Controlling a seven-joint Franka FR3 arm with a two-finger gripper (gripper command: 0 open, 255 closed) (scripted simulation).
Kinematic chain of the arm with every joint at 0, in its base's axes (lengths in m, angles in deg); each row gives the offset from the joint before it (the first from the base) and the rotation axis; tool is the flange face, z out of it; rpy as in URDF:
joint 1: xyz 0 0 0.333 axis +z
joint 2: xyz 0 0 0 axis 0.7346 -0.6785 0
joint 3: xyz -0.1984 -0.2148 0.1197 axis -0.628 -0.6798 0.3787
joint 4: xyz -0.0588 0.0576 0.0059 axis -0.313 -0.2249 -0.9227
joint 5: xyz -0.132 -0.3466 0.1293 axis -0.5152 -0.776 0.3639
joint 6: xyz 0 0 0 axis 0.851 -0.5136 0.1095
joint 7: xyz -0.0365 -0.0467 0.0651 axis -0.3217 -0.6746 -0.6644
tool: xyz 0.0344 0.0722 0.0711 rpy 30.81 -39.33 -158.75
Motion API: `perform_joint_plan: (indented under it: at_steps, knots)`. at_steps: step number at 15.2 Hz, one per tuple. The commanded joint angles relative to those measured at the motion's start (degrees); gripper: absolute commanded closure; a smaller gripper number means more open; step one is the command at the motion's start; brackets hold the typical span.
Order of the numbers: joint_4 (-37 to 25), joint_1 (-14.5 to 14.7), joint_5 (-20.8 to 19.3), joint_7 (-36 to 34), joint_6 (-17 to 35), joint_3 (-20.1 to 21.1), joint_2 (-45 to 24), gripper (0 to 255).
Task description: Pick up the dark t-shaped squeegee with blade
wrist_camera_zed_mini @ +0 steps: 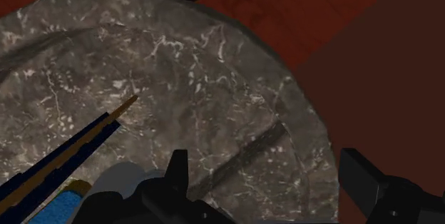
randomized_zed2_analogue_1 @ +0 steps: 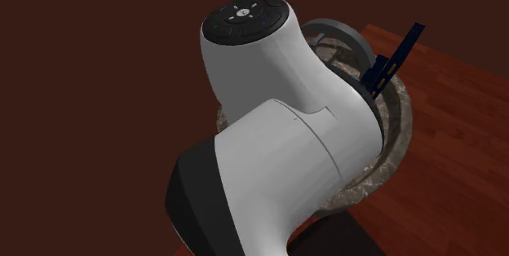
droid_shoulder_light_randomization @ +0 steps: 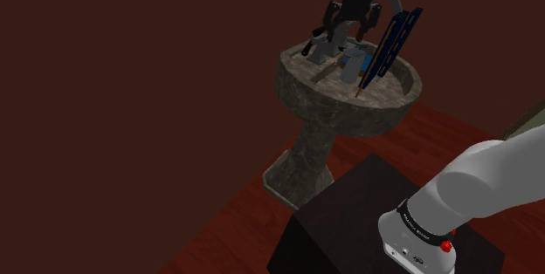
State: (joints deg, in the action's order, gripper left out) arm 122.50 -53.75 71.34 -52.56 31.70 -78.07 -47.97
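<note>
Just outside the parted gripper [droid_shoulder_light_randomization: 345, 30] leans the squeegee [droid_shoulder_light_randomization: 389, 48].

The squeegee [droid_shoulder_light_randomization: 390, 47] leans inside the sink [droid_shoulder_light_randomization: 342, 112], and the tool [droid_shoulder_light_randomization: 346, 30] hangs over the sink just beside it

Dark maroon wall [droid_shoulder_light_randomization: 131, 98]; reddish wood floor [droid_shoulder_light_randomization: 454, 133]; mottled stone pedestal sink [droid_shoulder_light_randomization: 314, 141]; dim light.

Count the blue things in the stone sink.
2: the long dark blue squeegee, tilted up in the sink, and a lighter blue item near the pincer; others may be hidden.
</note>
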Motion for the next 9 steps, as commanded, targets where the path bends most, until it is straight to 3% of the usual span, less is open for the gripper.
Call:
perform_joint_plan:
  at_steps: [1,9]
  knots:
    - [-4.5,-1.1,-0.9,-5.1,-0.1,0.9,-4.8,0]
    - [-26.2,-3.2,-5.7,-22.9,-4.3,1.5,-24.7,0]
